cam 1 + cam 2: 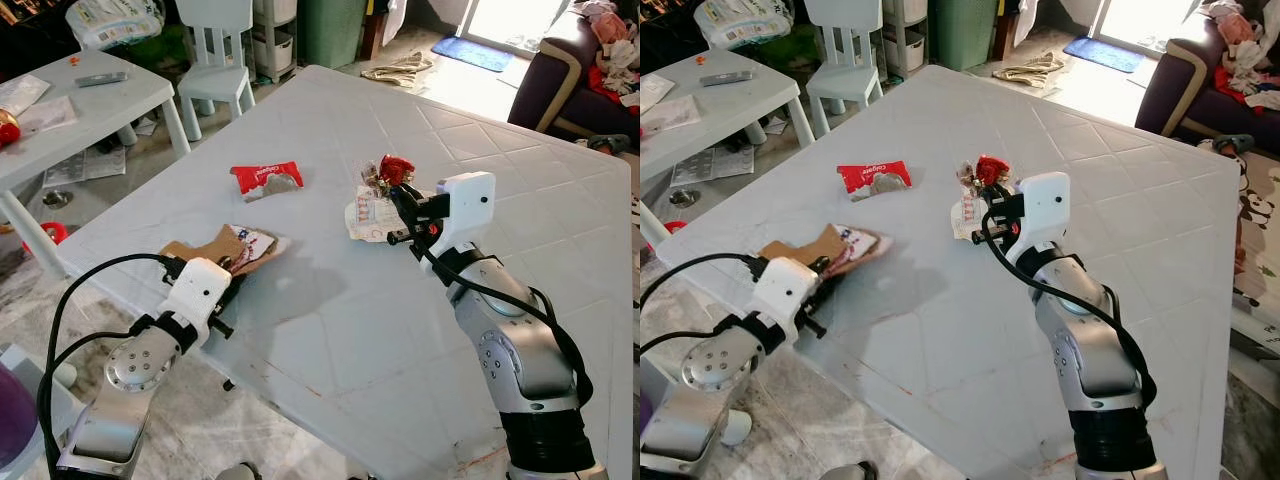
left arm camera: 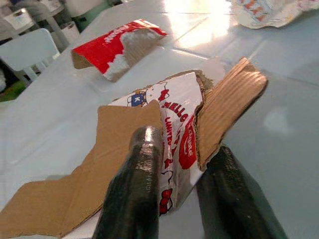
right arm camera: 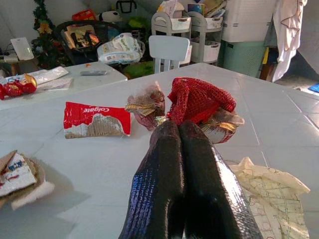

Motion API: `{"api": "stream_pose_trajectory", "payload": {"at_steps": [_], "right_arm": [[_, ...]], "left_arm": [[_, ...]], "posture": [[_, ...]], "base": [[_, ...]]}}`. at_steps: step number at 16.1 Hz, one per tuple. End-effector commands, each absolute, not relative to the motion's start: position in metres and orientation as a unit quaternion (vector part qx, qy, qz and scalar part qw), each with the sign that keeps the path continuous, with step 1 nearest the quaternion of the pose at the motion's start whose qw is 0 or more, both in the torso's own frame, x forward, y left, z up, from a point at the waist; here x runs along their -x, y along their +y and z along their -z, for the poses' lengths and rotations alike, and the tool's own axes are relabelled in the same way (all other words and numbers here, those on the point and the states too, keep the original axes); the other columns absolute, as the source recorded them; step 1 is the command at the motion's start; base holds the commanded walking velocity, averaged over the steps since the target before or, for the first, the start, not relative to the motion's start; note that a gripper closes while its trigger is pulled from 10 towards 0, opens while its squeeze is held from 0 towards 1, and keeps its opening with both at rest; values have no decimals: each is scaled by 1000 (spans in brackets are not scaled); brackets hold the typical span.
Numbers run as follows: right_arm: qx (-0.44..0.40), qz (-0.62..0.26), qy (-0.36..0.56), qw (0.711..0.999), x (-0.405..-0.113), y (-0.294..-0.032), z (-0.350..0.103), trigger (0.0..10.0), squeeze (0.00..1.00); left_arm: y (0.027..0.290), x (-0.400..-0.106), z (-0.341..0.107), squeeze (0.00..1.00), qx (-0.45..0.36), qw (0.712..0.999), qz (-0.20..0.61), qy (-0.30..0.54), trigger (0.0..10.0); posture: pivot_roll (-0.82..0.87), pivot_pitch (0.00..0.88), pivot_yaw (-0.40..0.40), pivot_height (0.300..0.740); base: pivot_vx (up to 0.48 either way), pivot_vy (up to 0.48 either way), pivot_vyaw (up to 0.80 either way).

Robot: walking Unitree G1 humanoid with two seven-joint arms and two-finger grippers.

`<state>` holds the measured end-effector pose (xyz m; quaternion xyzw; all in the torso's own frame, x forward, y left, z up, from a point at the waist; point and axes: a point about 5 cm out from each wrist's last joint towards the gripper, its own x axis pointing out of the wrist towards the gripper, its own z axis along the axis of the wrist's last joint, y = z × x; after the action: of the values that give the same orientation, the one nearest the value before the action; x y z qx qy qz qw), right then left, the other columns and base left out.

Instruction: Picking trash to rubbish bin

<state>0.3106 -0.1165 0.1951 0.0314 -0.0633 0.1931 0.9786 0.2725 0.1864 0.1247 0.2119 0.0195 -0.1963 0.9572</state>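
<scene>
The right hand [image 3: 182, 134] was pressed together on a red net [image 3: 199, 99] with crumpled wrappers, held above the tabletop [image 1: 420, 330]. A crumpled paper [image 1: 365, 218] lay just beneath it. The left hand [image 2: 184, 164] was set at the near edge with its fingers [image 2: 142, 164] spread around a torn card [image 2: 174, 124], which was folded and tilted up. A red Colgate box [image 1: 265, 178] lay between the two, further back. A white chair [image 1: 215, 60] stood beyond the tabletop.

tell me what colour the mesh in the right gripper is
Red mesh; clearest in the right wrist view.
</scene>
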Motion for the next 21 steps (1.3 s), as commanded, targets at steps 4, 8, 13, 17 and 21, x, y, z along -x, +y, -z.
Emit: {"api": "stream_pose_trajectory", "payload": {"at_steps": [4, 8, 13, 17, 21], "right_arm": [[-31, -193, -69, 978, -311, -118, -199, 0, 0], [-32, -193, -68, 978, -311, -117, -199, 0, 0], [-36, -190, -73, 978, -311, -117, -200, 0, 0], [-31, -188, -81, 978, -312, -117, -202, 0, 0], [-26, -190, -81, 978, -312, -116, -202, 0, 0]], "left_arm": [[190, -278, -136, 0, -181, 971, 157, -3, 0], [188, -285, -152, 0, -150, 981, 118, -43, 0], [184, -288, -170, 0, -97, 990, 56, -87, 0], [174, -291, -187, 0, -57, 992, 31, -111, 0], [174, -292, -183, 0, -41, 995, 16, -93, 0]], "posture": [[110, 126, -89, 740], [107, 127, -89, 740], [107, 123, -86, 740], [110, 118, -86, 740], [106, 120, -84, 740]], "base": [[0, 0, 0], [0, 0, 0], [0, 0, 0], [0, 0, 0], [0, 0, 141]]}}
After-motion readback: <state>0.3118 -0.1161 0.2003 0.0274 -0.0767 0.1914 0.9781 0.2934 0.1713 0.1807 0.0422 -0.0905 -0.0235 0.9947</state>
